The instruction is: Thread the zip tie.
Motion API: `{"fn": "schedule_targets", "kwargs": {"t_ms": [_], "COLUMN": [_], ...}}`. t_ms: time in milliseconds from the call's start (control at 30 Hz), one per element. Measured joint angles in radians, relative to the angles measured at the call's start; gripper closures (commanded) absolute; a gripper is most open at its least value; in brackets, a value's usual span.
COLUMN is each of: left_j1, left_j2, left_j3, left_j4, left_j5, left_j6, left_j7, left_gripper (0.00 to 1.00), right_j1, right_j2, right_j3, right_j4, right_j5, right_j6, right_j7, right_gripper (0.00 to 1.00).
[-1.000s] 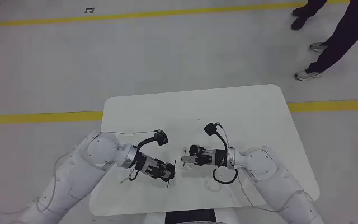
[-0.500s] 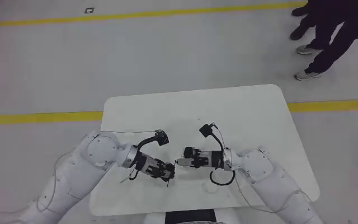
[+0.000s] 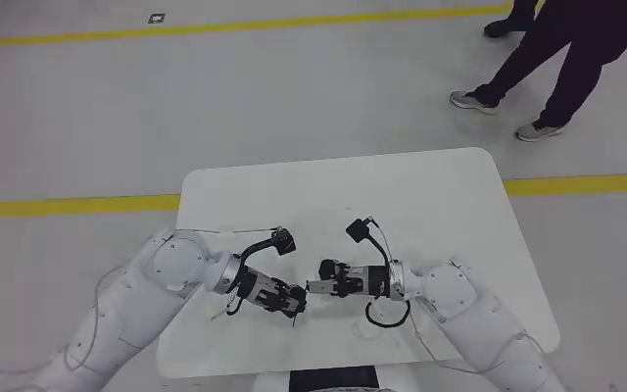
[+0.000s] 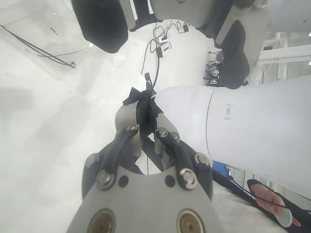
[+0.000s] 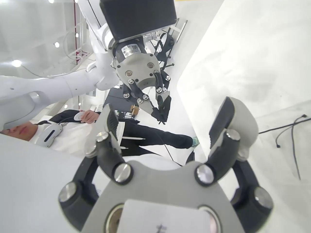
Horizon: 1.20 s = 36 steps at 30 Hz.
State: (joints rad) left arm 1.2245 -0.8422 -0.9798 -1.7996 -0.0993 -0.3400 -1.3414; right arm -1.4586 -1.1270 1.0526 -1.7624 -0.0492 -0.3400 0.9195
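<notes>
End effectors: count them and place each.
2. The left end effector, shut on a zip tie, hangs over the table's near half; the right end effector, open, faces it closely.

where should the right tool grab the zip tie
Probably the free stretch just past the shut left tool. The zip tie is thin and pinned steady there, so bring the open right tool in head-on, one pad on either side.
</notes>
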Motion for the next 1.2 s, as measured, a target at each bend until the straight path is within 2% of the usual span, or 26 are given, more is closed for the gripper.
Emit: {"fn": "schedule_targets", "kwargs": {"t_ms": [167,700,933,1200], "left_j1": [0.0,0.0,0.0,0.0], "left_j2": [0.0,0.0,0.0,0.0], "left_j3": [0.0,0.0,0.0,0.0], "left_j4": [0.0,0.0,0.0,0.0], "left_j5": [0.0,0.0,0.0,0.0], "left_j6": [0.0,0.0,0.0,0.0], "left_j7": [0.0,0.0,0.0,0.0], "left_gripper": [1.0,1.0,1.0,1.0], "right_j1": [0.001,0.027,0.036,0.046], "right_j2": [0.007,0.016,0.019,0.024], "right_j3": [-0.002,-0.026,-0.035,-0.047], "right_j4": [-0.021,-0.017,-0.009,-0.006], "right_j5": [-0.028,0.005,0.014,0.017], "right_j6": [0.0,0.0,0.0,0.0], "right_j7": [0.02,-0.004,-0.008,-0.002], "right_gripper": [0.73,0.76,0.89,0.89]}}
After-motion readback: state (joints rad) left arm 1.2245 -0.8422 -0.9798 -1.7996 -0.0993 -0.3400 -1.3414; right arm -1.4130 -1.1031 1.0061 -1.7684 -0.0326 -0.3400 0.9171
